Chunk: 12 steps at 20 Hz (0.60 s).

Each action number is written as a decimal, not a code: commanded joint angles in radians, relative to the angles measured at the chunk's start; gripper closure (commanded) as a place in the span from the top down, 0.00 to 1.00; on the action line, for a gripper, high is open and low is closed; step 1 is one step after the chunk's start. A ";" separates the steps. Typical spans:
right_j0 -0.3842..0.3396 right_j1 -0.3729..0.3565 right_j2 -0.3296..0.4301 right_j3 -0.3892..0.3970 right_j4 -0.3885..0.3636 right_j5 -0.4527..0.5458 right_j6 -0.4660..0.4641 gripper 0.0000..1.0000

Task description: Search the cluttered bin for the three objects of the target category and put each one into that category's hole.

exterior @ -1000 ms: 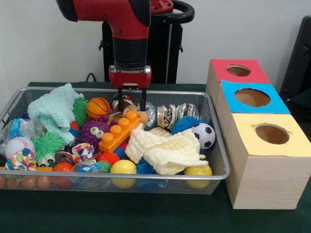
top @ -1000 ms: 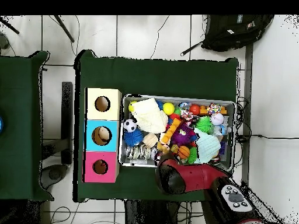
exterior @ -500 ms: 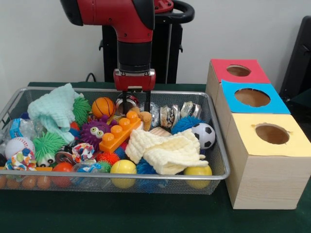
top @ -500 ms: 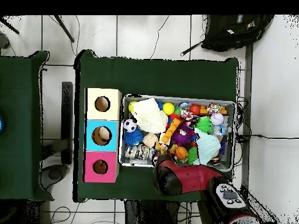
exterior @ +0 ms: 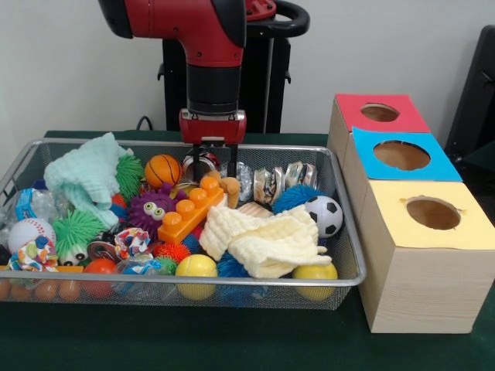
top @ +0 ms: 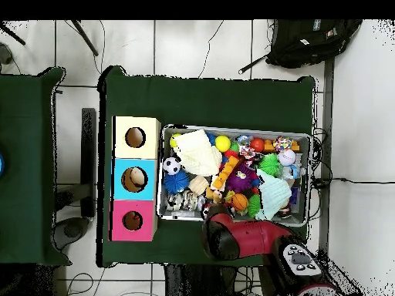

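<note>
The wire-mesh bin (exterior: pixel 193 282) is full of toys on the green table; it also shows in the overhead view (top: pixel 235 129). My gripper (exterior: pixel 214 164) hangs over the bin's far middle, fingers apart and empty. Just below the finger nearer the wooden box lies a small pale-yellow and orange toy figure (exterior: pixel 229 188), next to an orange knobbed brick (exterior: pixel 188 210). In the overhead view the arm (top: pixel 231 235) covers the gripper. I cannot make out other such figures. The wooden box has a yellow-topped hole (exterior: pixel 433 212), a blue one (exterior: pixel 401 154) and a red one (exterior: pixel 380 113).
In the bin lie a cream cloth (exterior: pixel 267 239), a mint cloth (exterior: pixel 85 174), a soccer ball (exterior: pixel 325 215), a basketball (exterior: pixel 162 170), a purple spiky toy (exterior: pixel 151 209), yellow balls (exterior: pixel 196 267) and shiny wrapped items (exterior: pixel 278 179). The box stands right of the bin.
The gripper has moved down slightly and shifted slightly toward the bin's far side. The pale-yellow and orange figure stays in the bin.
</note>
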 commanded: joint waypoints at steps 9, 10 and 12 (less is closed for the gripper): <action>0.100 0.062 -0.043 -0.030 0.137 -0.121 0.210 1.00; 0.106 0.064 -0.045 -0.031 0.145 -0.124 0.211 1.00; 0.118 0.075 -0.046 -0.038 0.161 -0.138 0.212 1.00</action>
